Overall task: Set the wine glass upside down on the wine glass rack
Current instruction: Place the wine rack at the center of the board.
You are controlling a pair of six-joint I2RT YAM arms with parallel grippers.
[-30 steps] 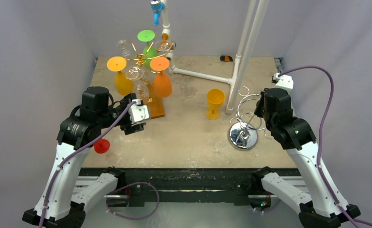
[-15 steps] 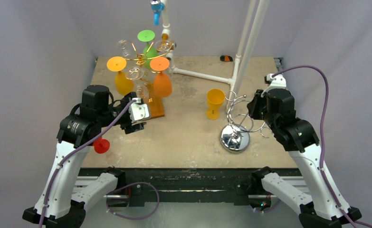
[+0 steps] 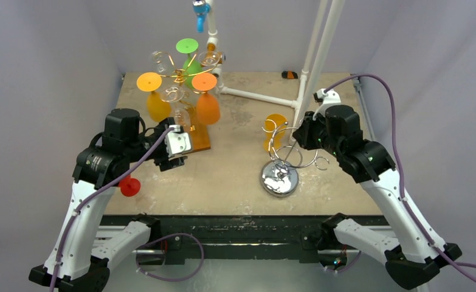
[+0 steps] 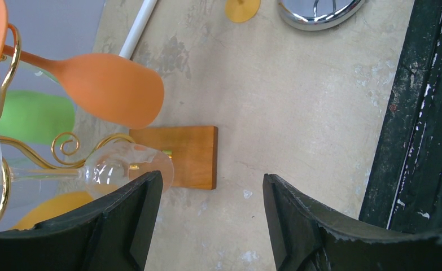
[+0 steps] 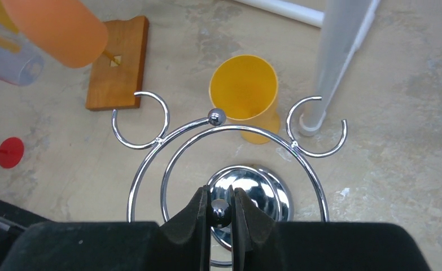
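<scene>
Presently yellow wine glass point(image 5: 244, 90) upright, mouth up; right fingers point(image 5: 196, 223) pinch chrome rack point(image 5: 246, 192); left fingers point(image 4: 122, 226) apart, empty.

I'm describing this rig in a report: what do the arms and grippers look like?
The left arm and right arm have white links and black joint housings; each trails a purple cable. The left gripper and right gripper have black, tapered fingers.

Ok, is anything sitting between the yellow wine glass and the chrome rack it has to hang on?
Nothing visible does. The chrome rack, held by the right gripper, stands just on the near side of the yellow wine glass, with only bare table between them. The white pipe is off to one side.
</scene>
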